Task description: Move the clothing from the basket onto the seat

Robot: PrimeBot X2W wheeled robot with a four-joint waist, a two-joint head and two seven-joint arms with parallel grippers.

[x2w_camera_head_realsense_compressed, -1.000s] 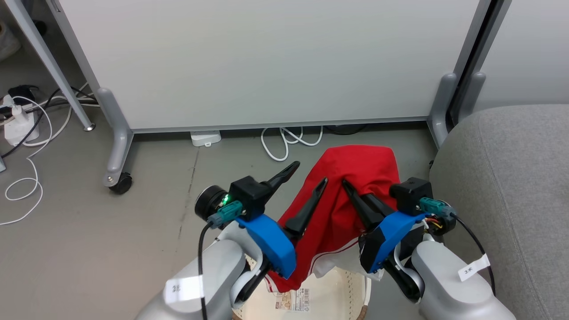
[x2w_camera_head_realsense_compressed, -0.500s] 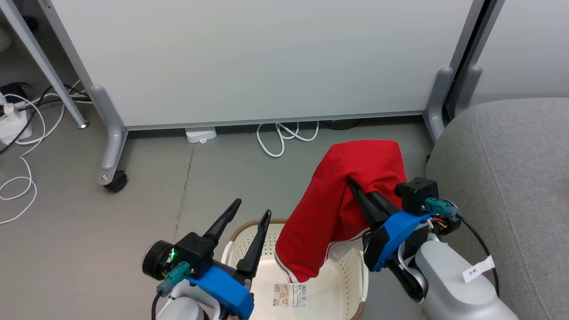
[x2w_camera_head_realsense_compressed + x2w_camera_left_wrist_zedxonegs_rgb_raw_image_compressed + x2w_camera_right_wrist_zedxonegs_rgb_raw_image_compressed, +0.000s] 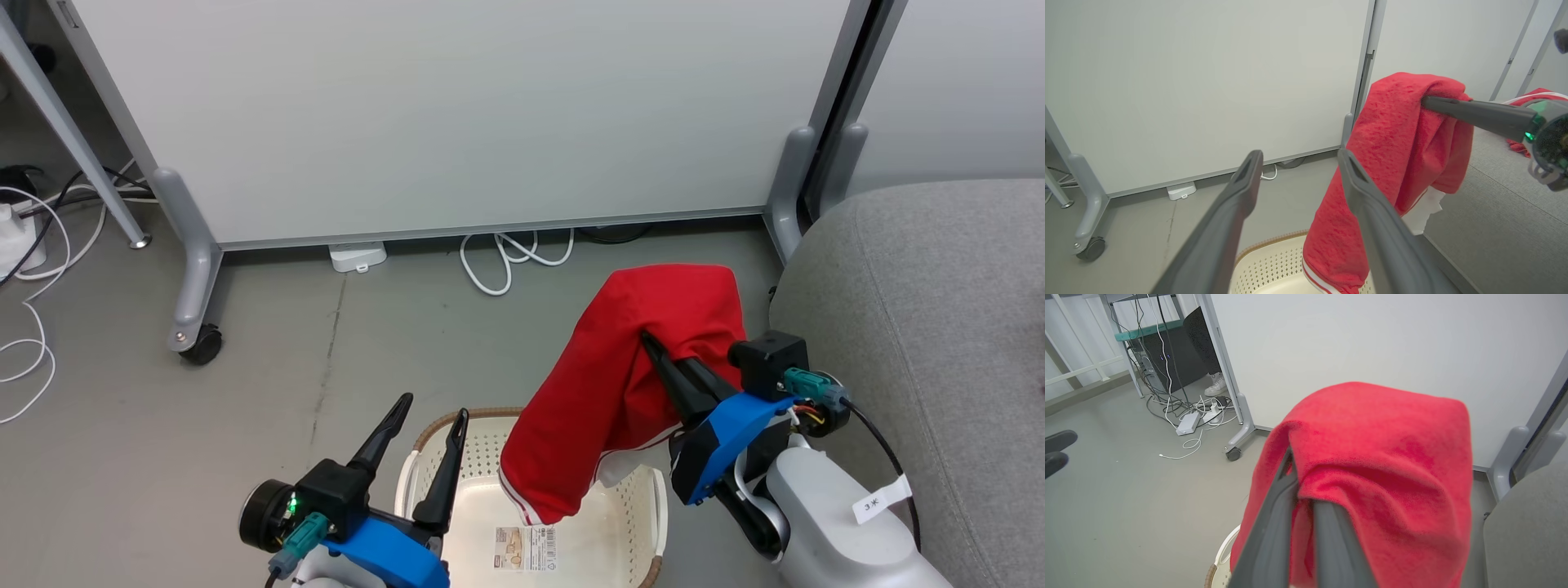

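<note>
A bright red soft fabric garment with white trim [image 3: 620, 384] is held draped over the right tool [image 3: 653, 347], whose two dark fingers are pressed together on a fold near its top – the tips are buried in cloth, so the depth of the hold cannot be judged. The garment's hem hangs below and to the left of that tool, above the oval cream-white perforated plastic basket [image 3: 424, 474]. The left tool [image 3: 433, 407] is spread and empty, poised over the basket's left rim. The large light-grey upholstered seat [image 3: 939, 327] lies just to the right of the right tool, and a second red garment with a white stripe [image 3: 1541, 92] appears to rest on it already. If the pinch is shallow, the cloth could be shed during the swing rightward and dropped onto the floor – or the trailing hem could be snagged on the basket rim, dragging the basket.
</note>
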